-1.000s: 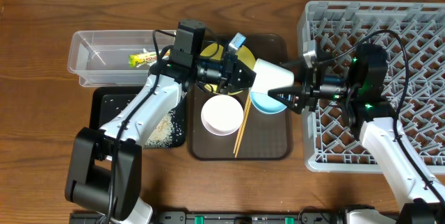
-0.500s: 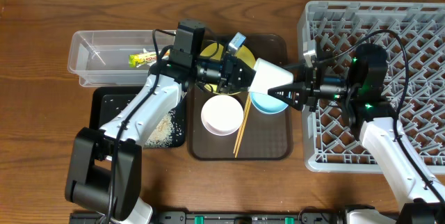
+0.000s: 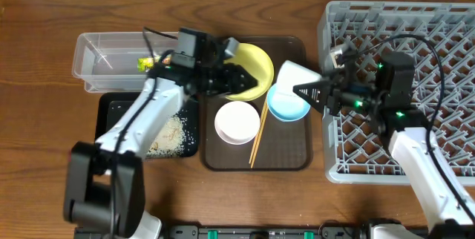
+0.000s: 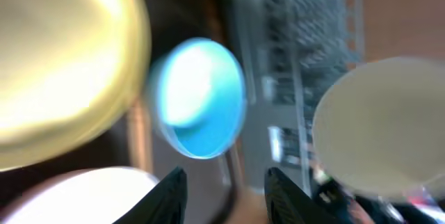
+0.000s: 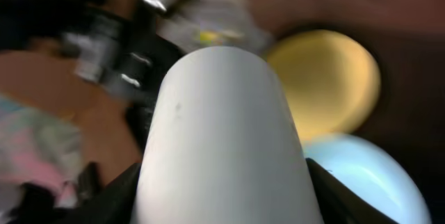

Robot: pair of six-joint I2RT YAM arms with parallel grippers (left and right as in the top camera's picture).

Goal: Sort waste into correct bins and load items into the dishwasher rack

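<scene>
The right gripper [image 3: 303, 89] holds the small pale cup [image 3: 289, 74] by its sides, with both jaws pressed on it. The cup hangs in the air over the right edge of the brown tray [image 3: 286, 150], tipped on its side. The left gripper [image 4: 226, 182] is over the far part of the brown tray, above the yellow plate [image 3: 256, 64]. Its jaws are a little way apart and nothing is between them. On the brown tray, the light blue bowl [image 3: 286, 105] sits just under the cup. The white bowl [image 3: 237, 122] is near the middle, and the wooden chopsticks [image 3: 257, 139] lie beside it. The grey dishwasher rack [image 3: 430, 38] stands right of the brown tray. Left of it are the clear container [image 3: 104, 64] with the snack wrapper [image 3: 144, 63], and the black tray [image 3: 115, 113] with rice [image 3: 172, 131].
</scene>
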